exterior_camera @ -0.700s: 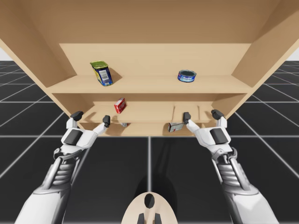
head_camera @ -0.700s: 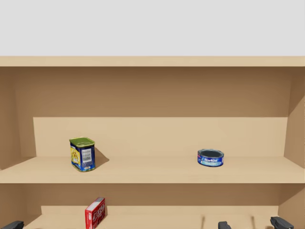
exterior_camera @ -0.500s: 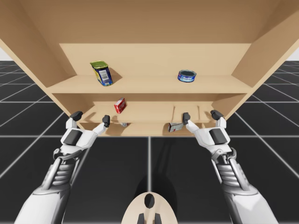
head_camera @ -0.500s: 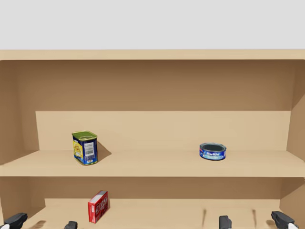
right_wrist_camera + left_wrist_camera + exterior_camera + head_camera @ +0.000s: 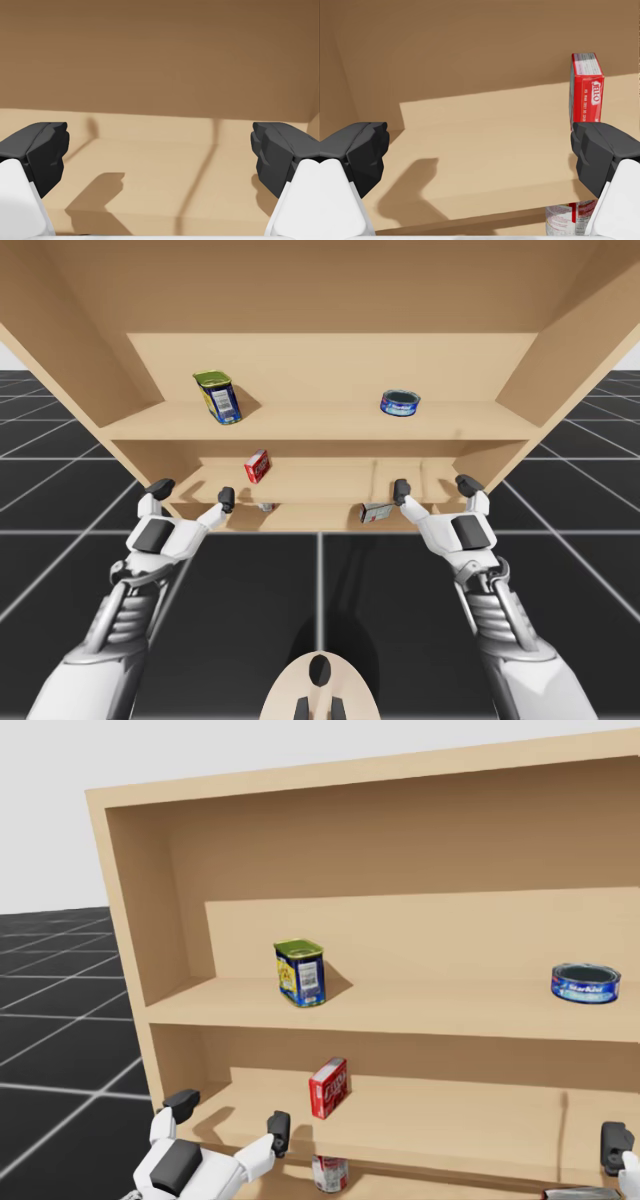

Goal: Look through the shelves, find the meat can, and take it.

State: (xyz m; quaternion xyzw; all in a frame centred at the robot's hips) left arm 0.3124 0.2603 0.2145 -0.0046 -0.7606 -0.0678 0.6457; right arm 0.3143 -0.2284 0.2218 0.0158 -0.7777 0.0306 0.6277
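The meat can (image 5: 218,398) (image 5: 301,973), a blue and yellow rectangular tin with a green top, stands at the left of the upper shelf (image 5: 320,423). My left gripper (image 5: 193,492) (image 5: 230,1115) (image 5: 480,150) is open at the front edge of the lower shelf (image 5: 320,481), well below the can. A red box (image 5: 586,90) (image 5: 327,1087) stands ahead of its right-hand finger. My right gripper (image 5: 434,486) (image 5: 160,150) is open at the lower shelf's right part, with bare board ahead of it.
A flat round blue can (image 5: 400,402) (image 5: 585,982) sits at the right of the upper shelf. Under the lower shelf stand a red and white can (image 5: 329,1173) (image 5: 567,220) and a small grey object (image 5: 376,511). The shelf's side walls close in both ends.
My head has turned left, so the shelf's left wall and my left gripper now show. Both arms have hardly moved.
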